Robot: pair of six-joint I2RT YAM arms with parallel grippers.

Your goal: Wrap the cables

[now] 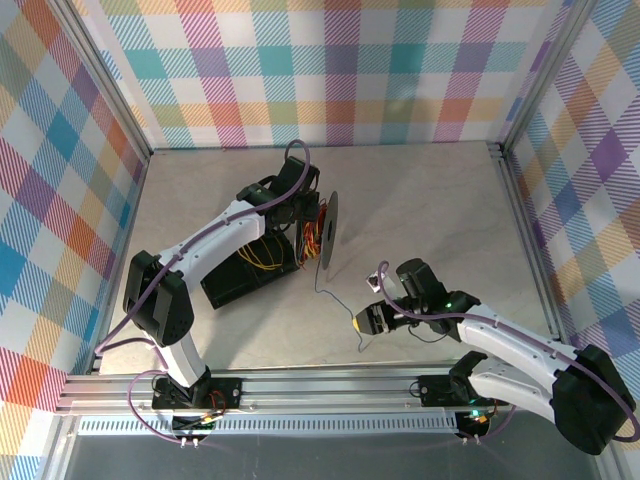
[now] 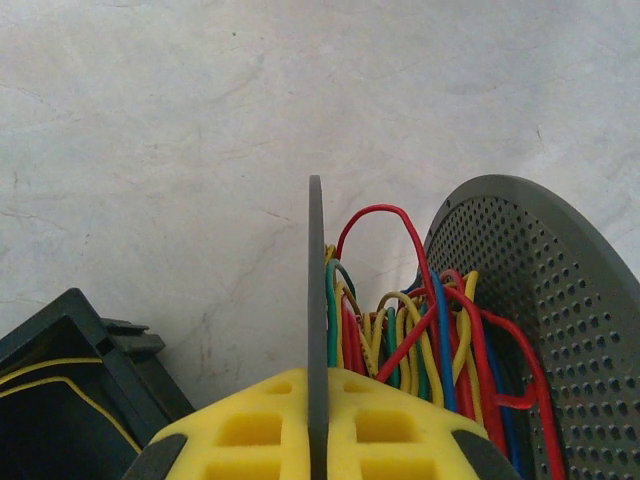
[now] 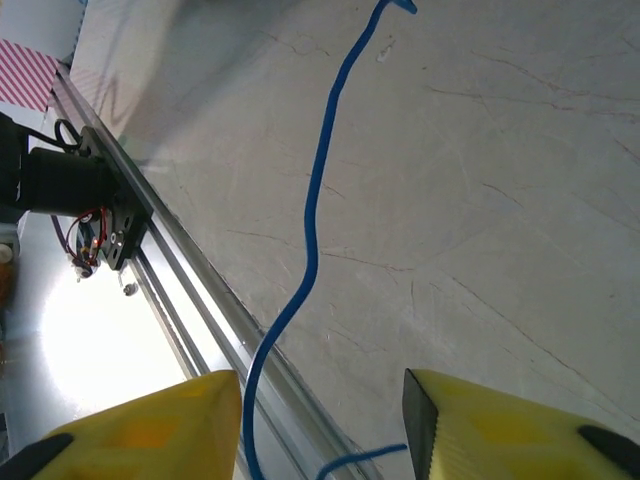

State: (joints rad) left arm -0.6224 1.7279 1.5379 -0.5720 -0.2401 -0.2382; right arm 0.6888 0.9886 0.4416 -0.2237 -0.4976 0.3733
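Observation:
A spool wound with red, yellow, blue and green cables (image 2: 430, 340) stands on edge near the table's middle (image 1: 312, 225). My left gripper (image 2: 316, 430) is shut on the thin edge of one grey spool flange (image 2: 316, 300). The other flange (image 2: 540, 300) is perforated. One loose blue cable (image 3: 315, 220) trails from the spool across the table (image 1: 335, 295) to my right gripper (image 1: 365, 322). That gripper (image 3: 320, 430) is open, its yellow fingers (image 3: 510, 425) apart. The blue cable runs between them, close to the left finger, which does not grip it.
A black box (image 1: 245, 270) holding yellow wires sits left of the spool, and its corner is in the left wrist view (image 2: 60, 400). The aluminium rail (image 3: 180, 270) at the table's near edge runs just beside my right gripper. Plaid walls enclose the table.

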